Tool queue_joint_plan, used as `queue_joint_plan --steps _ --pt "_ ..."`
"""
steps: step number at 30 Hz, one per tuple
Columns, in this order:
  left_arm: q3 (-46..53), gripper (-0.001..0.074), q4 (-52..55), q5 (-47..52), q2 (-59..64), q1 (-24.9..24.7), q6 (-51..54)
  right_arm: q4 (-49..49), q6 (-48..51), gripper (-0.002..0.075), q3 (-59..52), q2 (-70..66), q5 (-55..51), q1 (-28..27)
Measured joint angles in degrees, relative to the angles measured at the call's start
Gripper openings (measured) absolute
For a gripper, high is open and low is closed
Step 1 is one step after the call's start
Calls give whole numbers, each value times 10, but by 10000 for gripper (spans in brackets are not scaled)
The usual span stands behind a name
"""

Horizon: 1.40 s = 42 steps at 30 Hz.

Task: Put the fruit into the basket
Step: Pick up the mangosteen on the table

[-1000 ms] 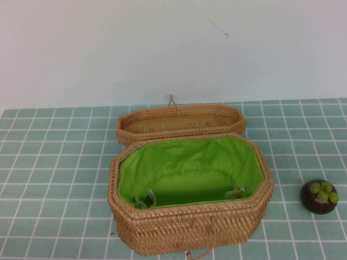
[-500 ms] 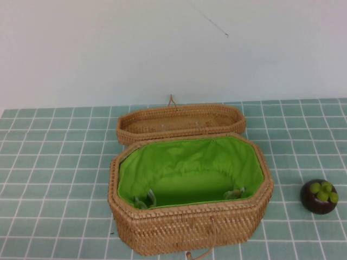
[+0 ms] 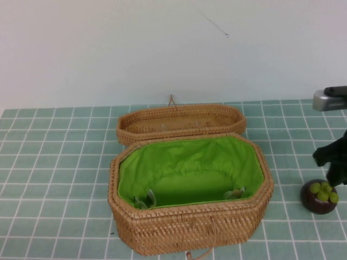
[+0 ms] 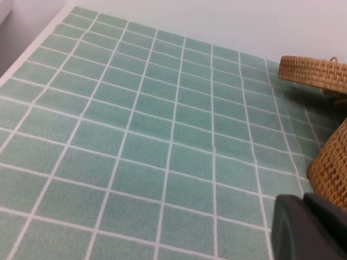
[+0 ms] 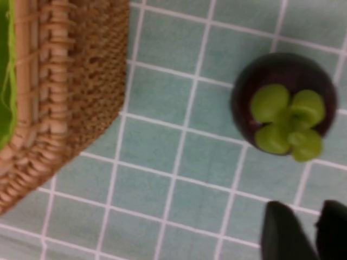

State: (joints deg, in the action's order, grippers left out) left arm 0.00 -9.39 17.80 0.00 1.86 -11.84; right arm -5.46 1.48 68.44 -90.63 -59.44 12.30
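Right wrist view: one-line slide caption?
Right gripper hovers above the mangosteen on the tiled table, beside the wicker basket; left gripper parked.

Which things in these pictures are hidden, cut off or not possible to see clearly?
- Right pincer: only dark finger ends show at the right wrist view's edge; the high view's right border crops the arm.
- Left pincer: one dark corner in the left wrist view; absent from the high view.
- Tan wicker basket with green lining: its near wall hides the front floor in the high view.
- Round dark purple mangosteen: underside unseen.
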Motion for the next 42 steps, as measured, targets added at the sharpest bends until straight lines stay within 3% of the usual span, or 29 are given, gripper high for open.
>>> queue_joint_plan --steps 5,7,10,29,35,42 --pt "0 -3 0 0 0 0 0 -16 -15 529 1 -39 19 0" --pt "0 -3 0 0 0 0 0 -9 -22 617 1 -52 29 0" --pt "0 -3 0 0 0 0 0 9 -30 669 1 -69 44 0" --pt "0 -3 0 0 0 0 0 32 -57 689 2 -181 101 0" --pt "0 -3 0 0 0 0 0 42 -72 530 11 -183 97 0" --pt "0 -3 0 0 0 0 0 41 -46 519 99 -151 22 0"
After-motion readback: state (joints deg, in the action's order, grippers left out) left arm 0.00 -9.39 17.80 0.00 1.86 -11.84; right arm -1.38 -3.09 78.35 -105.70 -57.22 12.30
